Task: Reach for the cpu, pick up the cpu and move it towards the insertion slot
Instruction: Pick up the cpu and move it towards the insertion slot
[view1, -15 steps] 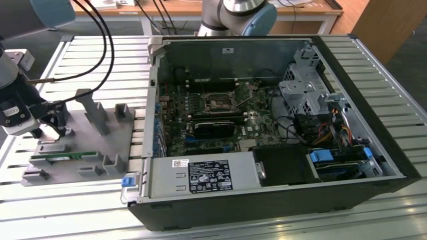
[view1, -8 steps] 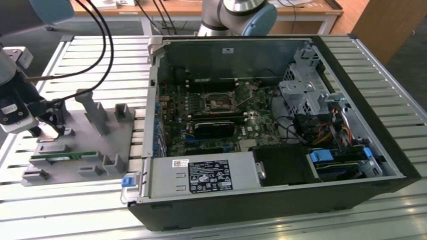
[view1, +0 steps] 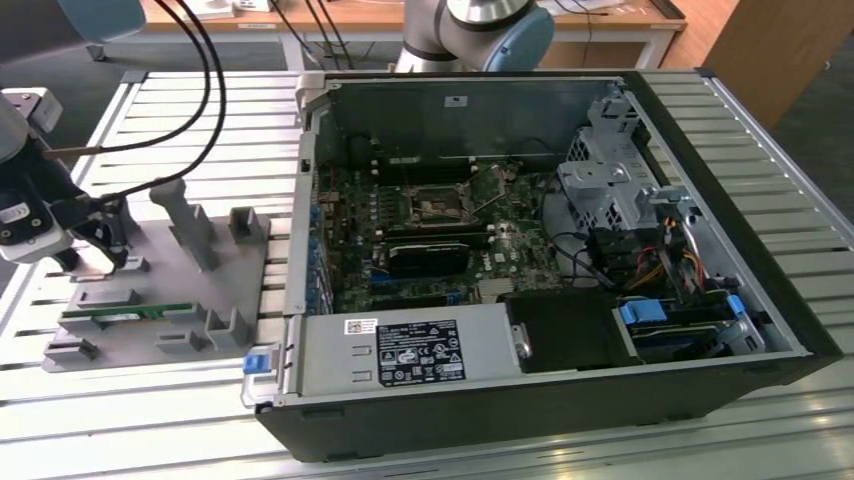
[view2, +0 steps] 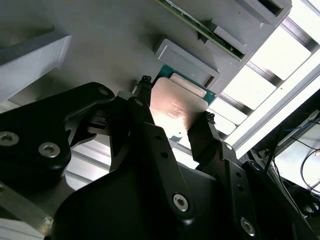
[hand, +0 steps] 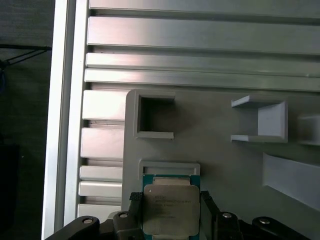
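The cpu, a flat square chip with a silvery top on a green rim, is held just above its nest on the grey fixture plate. My gripper is low over it at the exterior view's left. One black finger stands against one edge of the chip and the other finger against the opposite edge, so the gripper appears shut on it. The insertion slot is the dark square socket on the green board inside the open computer case, well off to the exterior view's right.
A green memory stick rests in a holder on the same plate, among grey upright brackets. The case wall rises between the plate and the board. Black cables hang above the plate. The slatted metal table surrounds everything.
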